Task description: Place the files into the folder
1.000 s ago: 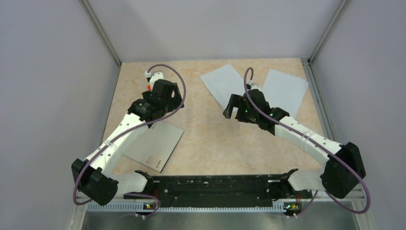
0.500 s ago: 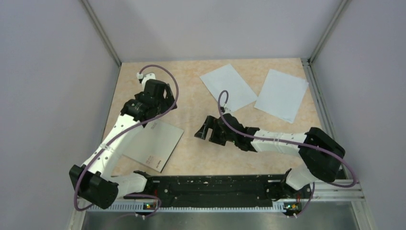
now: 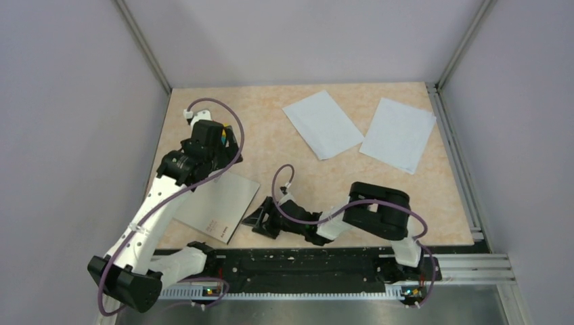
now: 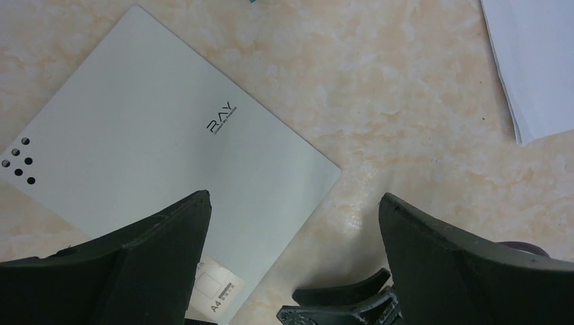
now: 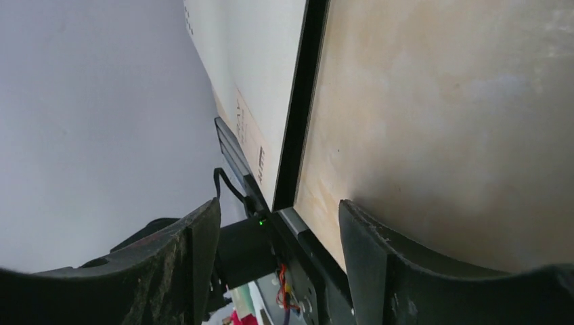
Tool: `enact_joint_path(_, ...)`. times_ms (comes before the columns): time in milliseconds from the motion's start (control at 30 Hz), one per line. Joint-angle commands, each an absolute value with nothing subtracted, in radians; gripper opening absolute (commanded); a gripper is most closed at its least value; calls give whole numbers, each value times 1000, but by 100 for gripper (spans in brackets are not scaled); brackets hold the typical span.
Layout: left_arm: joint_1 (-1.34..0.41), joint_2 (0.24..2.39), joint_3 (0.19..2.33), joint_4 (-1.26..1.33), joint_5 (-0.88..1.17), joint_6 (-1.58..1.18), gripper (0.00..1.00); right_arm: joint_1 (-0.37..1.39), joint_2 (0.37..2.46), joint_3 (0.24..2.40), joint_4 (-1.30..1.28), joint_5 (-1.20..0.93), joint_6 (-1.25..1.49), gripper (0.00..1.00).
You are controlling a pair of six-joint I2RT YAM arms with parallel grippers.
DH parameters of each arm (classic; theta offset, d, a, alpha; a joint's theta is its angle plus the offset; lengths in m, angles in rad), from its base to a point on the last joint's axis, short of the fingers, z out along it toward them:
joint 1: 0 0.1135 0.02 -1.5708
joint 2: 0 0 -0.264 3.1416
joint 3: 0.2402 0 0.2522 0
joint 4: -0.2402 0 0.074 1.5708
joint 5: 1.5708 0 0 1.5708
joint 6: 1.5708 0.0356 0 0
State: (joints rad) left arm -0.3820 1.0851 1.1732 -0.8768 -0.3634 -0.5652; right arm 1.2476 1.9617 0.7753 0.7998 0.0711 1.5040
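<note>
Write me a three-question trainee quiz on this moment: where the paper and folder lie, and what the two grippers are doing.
1. True or false: the two sheets already lie inside the folder.
2. Which is the right gripper closest to? A) the folder's edge B) the sheets C) the back wall
3. Fill in: the left gripper, above the folder, is ___ (open or shut).
Key: 1 false: both sheets lie bare on the table, far from the closed folder. 2 A. 3 open.
</note>
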Motion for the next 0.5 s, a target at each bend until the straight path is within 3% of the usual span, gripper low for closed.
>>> enact_joint_path(0,-375,1042,1167,-914,-366,-533,98,1285,2064,858,1071,118,1610,63)
enact_joint_path(467,-363,1023,1177,-928,-359,-511,98,1309,2179,959,1015,182,1656,60)
